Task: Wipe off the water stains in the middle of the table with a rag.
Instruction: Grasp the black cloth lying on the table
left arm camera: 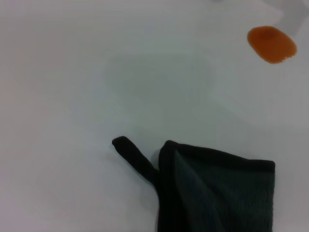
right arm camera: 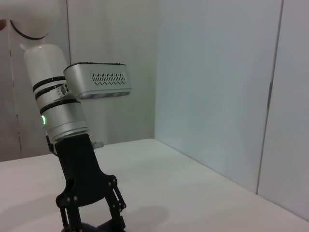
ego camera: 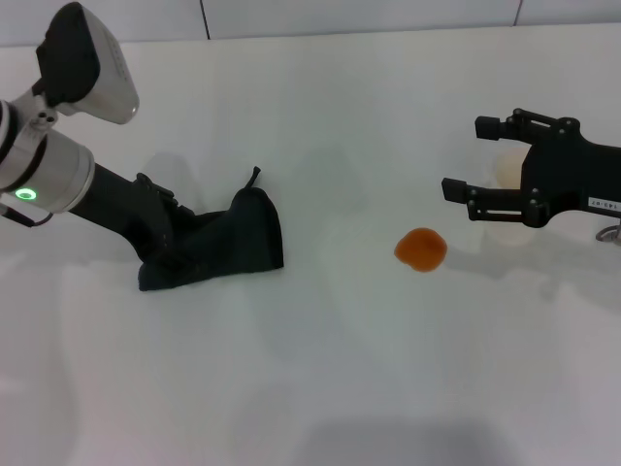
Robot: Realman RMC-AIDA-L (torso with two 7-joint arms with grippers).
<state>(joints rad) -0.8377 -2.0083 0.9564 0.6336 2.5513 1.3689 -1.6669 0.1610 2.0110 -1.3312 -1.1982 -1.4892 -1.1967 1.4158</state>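
Observation:
The rag is a dark cloth lying on the white table at the left, with its loop tag pointing away. My left gripper is low at the rag's left end and part open, and the cloth bunches up at the fingers. The left wrist view shows the rag, its loop tag and the orange blotch farther off. In the head view the orange blotch lies apart from the rag, to its right. My right gripper hangs open and empty right of the blotch.
A white paper cup stands behind the right gripper's fingers. The right wrist view shows the left arm standing over the table, with a wall behind it.

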